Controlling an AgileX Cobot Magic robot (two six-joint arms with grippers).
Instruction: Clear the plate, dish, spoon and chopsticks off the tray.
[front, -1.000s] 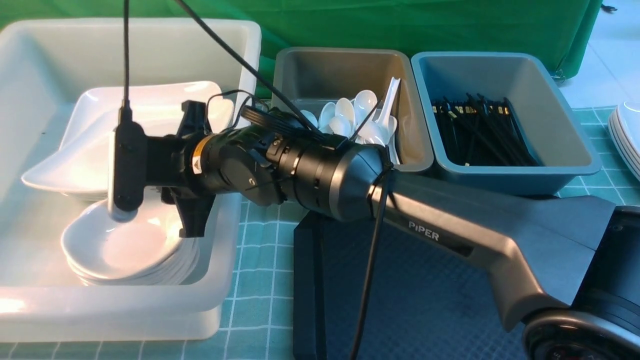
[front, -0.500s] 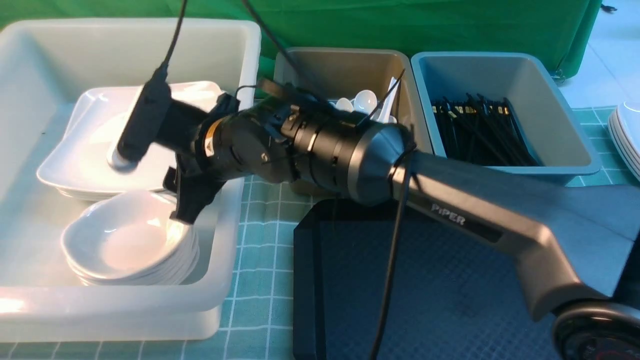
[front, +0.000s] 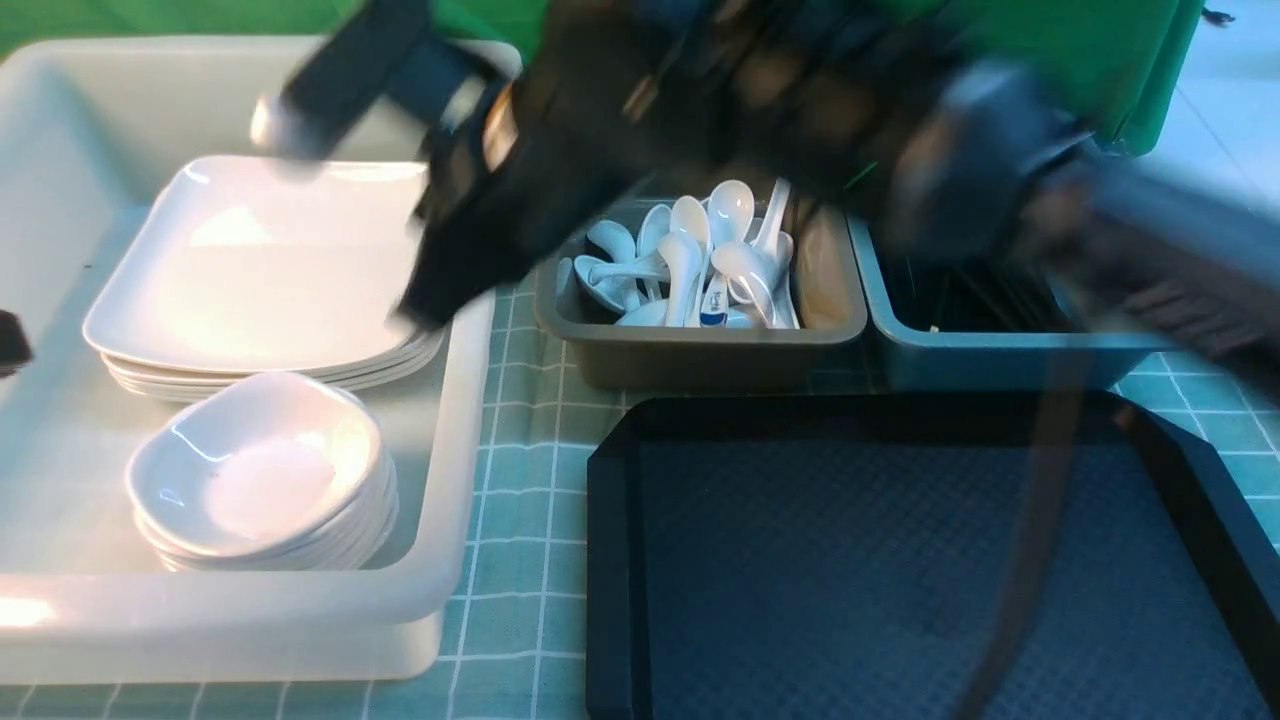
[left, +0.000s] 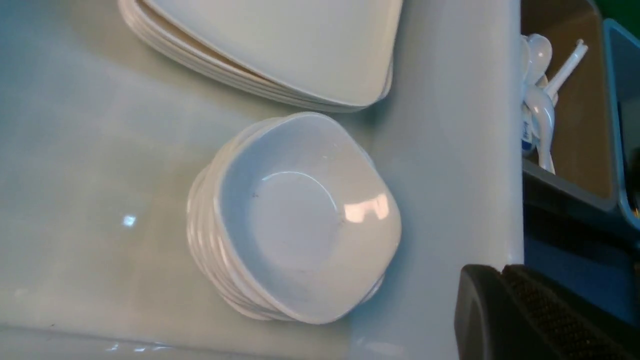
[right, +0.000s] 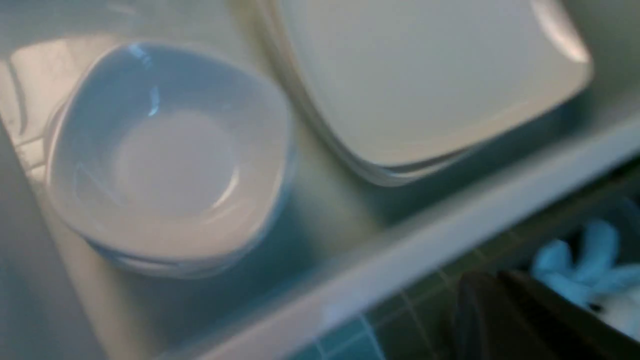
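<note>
The black tray (front: 615, 560) lies at the front right with nothing on its textured floor. The plate (front: 260, 265) lies flat on top of a plate stack in the white tub (front: 455, 440). The dish (front: 255, 470) tops a stack of small bowls in front of it. White spoons (front: 690, 255) fill the grey tub; I cannot tell which is the task's spoon. The chopsticks are hidden behind my blurred right arm. My right gripper (front: 425, 305) is shut and empty above the white tub's right wall (right: 492, 282). My left gripper (left: 502, 272) is shut and empty at the left edge of the scene.
The grey spoon tub (front: 700, 345) and a blue-grey tub (front: 1000, 355) stand side by side behind the tray. My right arm (front: 800, 110) stretches blurred across the back of the scene. A green checked cloth (front: 520, 540) covers the table.
The plate, tilted on the stack a second ago, now lies flat. My right gripper has let go, shut, and lifted up and back out of the white tub. The left gripper stayed shut.
</note>
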